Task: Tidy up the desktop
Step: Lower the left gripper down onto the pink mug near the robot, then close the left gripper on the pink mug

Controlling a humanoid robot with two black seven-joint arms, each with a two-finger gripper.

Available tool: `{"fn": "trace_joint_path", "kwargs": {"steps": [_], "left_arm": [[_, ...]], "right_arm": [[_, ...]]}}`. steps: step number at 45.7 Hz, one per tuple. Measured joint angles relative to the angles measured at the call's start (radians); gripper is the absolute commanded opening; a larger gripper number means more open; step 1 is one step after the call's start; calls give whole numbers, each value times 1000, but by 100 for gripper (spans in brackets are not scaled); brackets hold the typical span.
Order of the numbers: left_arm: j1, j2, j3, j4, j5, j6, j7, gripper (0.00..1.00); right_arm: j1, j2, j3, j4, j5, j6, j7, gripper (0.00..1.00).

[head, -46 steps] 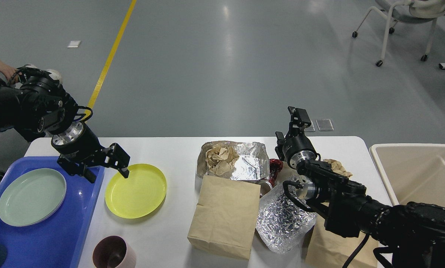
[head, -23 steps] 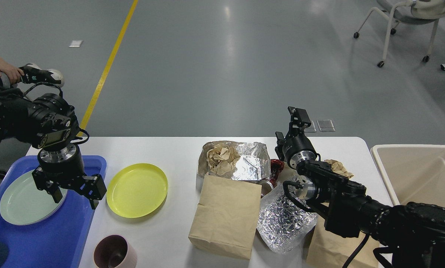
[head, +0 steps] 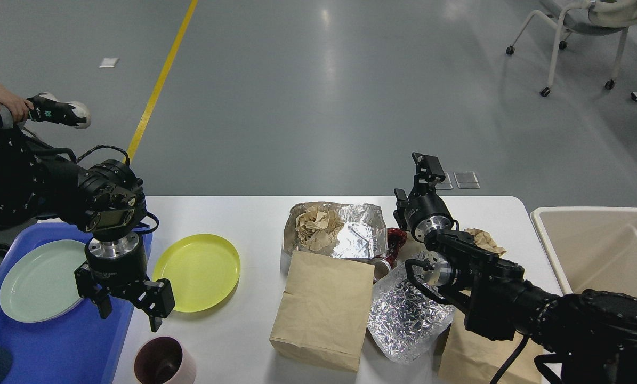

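Near edge of the desktop (head: 254,213), left side: a dusty-pink cup (head: 163,364) stands upright, mouth up. Left gripper (head: 128,309) hangs just above and behind it, fingers apart, pointing down, nothing held. Cup lies straight toward the near edge from the gripper, so the left arm is far nearer; likely next pick. Yellow plate (head: 196,272) sits just right of the gripper, blue tray (head: 67,346) with green plate (head: 38,280) at left edge. Right gripper (head: 427,168) raised over the far right edge; can't tell its finger state.

Black arms, silver wrist collars behind each two-finger black tool (head: 128,312) (head: 422,178); black cables looped near wrists.
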State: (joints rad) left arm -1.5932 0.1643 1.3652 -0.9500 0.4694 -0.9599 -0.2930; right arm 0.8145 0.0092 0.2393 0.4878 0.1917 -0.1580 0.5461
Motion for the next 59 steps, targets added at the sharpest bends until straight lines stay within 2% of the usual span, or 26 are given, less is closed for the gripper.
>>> {"fn": "trace_joint_path", "kwargs": {"steps": [15,30,34,42,51,59], "left_arm": [[9,-9,-4,-52,-4,0,2,96],[80,-50,-17,5,-9,0,11,94],[94,-57,-18,17,-10,0,11,84],[112,-62,-19,31,-12,0,9,56],[116,-78,-19,47,-12,0,9,31],[118,-79,-19,51,-14,0,9,27]], "right_arm": [[0,0,0,0,0,0,0,100],[0,0,0,0,0,0,0,100],[0,0,0,0,0,0,0,100],[0,0,0,0,0,0,0,100],[1,0,0,0,0,0,0,100],[1,0,0,0,0,0,0,100]]}}
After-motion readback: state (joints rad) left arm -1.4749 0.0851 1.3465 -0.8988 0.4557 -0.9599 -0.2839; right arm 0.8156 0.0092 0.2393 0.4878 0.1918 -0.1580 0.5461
